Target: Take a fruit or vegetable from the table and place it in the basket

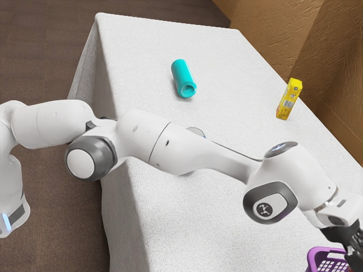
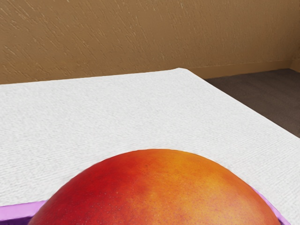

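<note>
Coarse, streaked brown walls point(image 2: 140, 37) and a dark brown floor point(image 1: 42, 51) surround a long table draped in finely ribbed white cloth point(image 1: 142, 45). Red fruit, shading into orange and yellow with tiny speckles over smooth skin point(image 2: 159, 192), swells up as a broad, rounded dome just under the hand in the wrist view. Enough of it is cut off that the direction of its long axis cannot be told. Strips of purple rim lie on either side of it, belonging to the purple plastic basket with slotted walls point(image 1: 312, 259); whether the fruit sits inside or is held above cannot be told.

At the exterior view's right edge, the black gripper point(image 1: 355, 249) is beside and over the basket, partly cut off. How far open it is, and whether it has hold of the fruit, I cannot tell.

Well apart from them, a glossy turquoise cylinder point(image 1: 181, 73) points its recessed round end toward the white arm point(image 1: 187, 150). Near the table's edge is a slim, yellow printed carton point(image 1: 289, 99).
</note>
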### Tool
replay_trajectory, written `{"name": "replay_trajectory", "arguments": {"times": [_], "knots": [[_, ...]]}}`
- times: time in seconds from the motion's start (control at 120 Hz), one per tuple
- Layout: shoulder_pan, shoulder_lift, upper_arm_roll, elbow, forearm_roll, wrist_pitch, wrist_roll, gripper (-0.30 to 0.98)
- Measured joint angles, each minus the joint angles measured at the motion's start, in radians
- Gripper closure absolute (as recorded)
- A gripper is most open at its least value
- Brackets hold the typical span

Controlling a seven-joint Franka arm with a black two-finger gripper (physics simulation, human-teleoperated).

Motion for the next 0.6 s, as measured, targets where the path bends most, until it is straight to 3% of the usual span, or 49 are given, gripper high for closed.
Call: {"name": "replay_trajectory", "arguments": {"times": [0.367,0.45,0.542,0.6], "knots": [[0.000,-0.018,-0.004,0.000,-0.008,-0.034,0.007,0.00],[0.081,-0.220,0.000,-0.078,-0.010,-0.189,0.001,0.00],[0.244,-0.485,0.016,-0.251,0.001,-0.467,-0.006,0.00],[0.297,-0.588,0.065,-0.303,0.035,-0.643,-0.009,0.00]]}}
